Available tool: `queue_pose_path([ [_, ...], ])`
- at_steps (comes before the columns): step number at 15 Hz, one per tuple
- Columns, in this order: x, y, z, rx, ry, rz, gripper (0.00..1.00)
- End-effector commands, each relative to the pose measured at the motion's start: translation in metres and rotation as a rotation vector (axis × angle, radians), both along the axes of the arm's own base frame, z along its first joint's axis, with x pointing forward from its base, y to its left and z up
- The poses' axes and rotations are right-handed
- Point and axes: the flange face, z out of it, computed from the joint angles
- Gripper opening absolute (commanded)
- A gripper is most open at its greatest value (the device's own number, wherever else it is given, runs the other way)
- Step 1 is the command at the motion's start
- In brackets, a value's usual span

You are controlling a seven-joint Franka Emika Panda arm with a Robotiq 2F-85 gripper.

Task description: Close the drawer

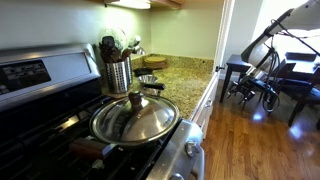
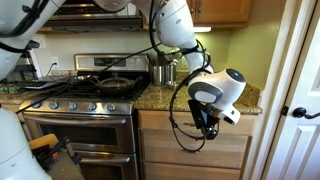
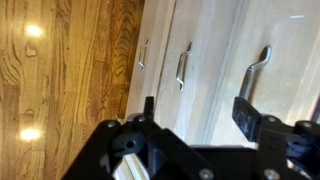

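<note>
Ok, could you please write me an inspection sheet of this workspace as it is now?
Surface: granite counter, partly bare.
Job's things: drawers under the counter look shut; no open one seen.
Clutter: lidded pan on the stove; utensil holder.
Grippers: tool open, holding nothing, facing cabinet handles.
Cables: black loop hangs off the arm.
Surroundings: wood floor; door.
</note>
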Motion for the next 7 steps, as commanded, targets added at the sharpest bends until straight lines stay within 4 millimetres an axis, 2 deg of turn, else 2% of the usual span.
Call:
queue_pose_path([
  [1, -0.018, 0.010, 0.012, -0.055, 0.079, -0.013, 1.00],
  [4, -0.022, 0.016, 0.005, -0.090, 0.109, -0.016, 1.00],
  [5, -0.011, 0.008, -0.005, -0.055, 0.088, 0.006, 1.00],
  [7, -0.013, 0.012, -0.008, -0.067, 0.097, 0.002, 1.00],
])
